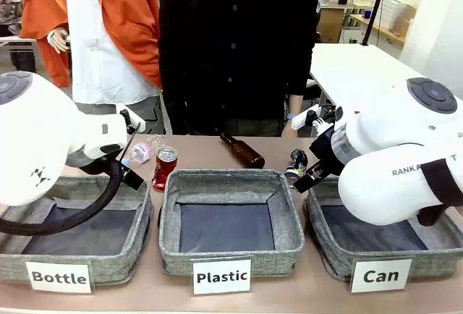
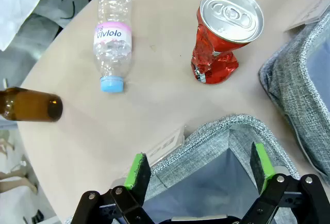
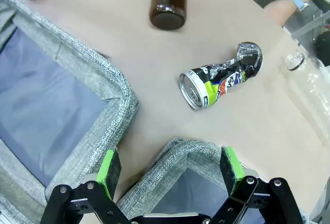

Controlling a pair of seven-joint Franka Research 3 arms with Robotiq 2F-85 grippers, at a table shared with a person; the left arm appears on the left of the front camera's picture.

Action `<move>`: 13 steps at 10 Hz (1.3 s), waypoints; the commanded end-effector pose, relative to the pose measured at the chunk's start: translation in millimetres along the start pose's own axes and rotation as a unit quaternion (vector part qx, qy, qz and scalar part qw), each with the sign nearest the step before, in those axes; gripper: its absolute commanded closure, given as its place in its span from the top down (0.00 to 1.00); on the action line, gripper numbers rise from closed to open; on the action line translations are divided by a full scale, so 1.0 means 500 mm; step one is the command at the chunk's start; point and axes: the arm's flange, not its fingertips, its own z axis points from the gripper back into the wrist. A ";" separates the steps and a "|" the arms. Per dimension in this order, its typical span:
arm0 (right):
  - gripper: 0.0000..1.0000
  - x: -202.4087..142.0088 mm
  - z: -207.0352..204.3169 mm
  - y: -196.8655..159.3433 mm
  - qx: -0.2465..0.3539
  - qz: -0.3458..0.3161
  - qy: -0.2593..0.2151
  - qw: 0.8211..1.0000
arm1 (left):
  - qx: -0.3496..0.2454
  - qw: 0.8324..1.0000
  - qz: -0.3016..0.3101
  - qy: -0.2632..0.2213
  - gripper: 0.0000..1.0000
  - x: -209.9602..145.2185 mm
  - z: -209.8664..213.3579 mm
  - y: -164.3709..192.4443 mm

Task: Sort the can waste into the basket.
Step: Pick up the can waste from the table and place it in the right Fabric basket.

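Two spread, empty pairs: left fingers (image 2: 137, 170), right fingers (image 3: 110, 166); red can (image 2: 221, 43), dented can (image 3: 220, 81) on bare table (image 2: 154, 100) beyond basket rims (image 3: 178, 149).

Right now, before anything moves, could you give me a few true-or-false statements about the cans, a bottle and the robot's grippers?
1. The crushed red metal can with the silver top stands upright on the table. True.
2. The dented dark blue, white and silver can lies inside the grey fabric basket labelled "Can". False: it lies on its side on the table, outside that basket.
3. The left gripper and the right gripper are both open and hold nothing. True.
4. The brown glass bottle behind the grey basket labelled "Plastic" stands upright. False: it lies on its side on the table.
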 end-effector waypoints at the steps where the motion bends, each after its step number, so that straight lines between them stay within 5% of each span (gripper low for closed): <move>1: 1.00 0.000 0.000 0.000 0.000 0.000 0.000 1.000 | 0.000 1.000 0.000 0.000 1.00 0.000 0.000 0.000; 13: 1.00 0.000 0.000 0.000 0.000 0.000 0.000 1.000 | 0.000 1.000 0.000 0.000 1.00 0.000 0.000 0.000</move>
